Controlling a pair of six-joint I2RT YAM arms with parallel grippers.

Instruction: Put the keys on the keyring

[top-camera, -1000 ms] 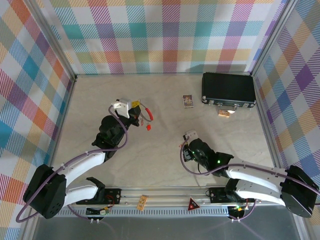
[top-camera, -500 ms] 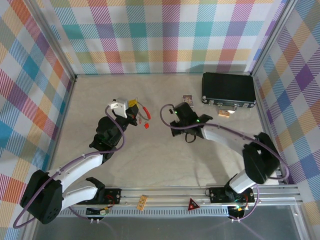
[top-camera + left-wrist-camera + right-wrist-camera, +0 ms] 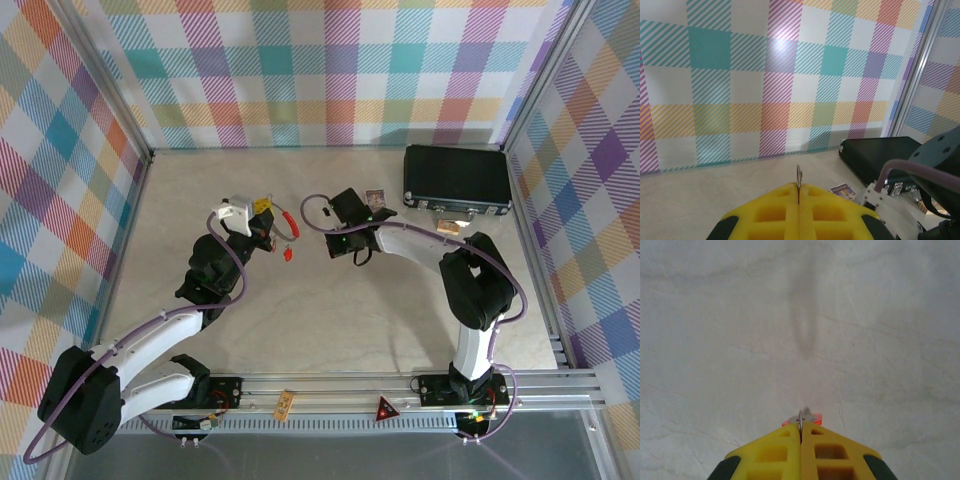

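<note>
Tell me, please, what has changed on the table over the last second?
The right gripper, shut on a key, swung from near its base out toward the keyring held by the left gripper, which shifted slightly left. Both grippers stayed shut; the black case stayed put.

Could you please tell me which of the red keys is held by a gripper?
The red key pinched at the tips of the shut right gripper. The other red key sits just below the keyring, outside either gripper.
</note>
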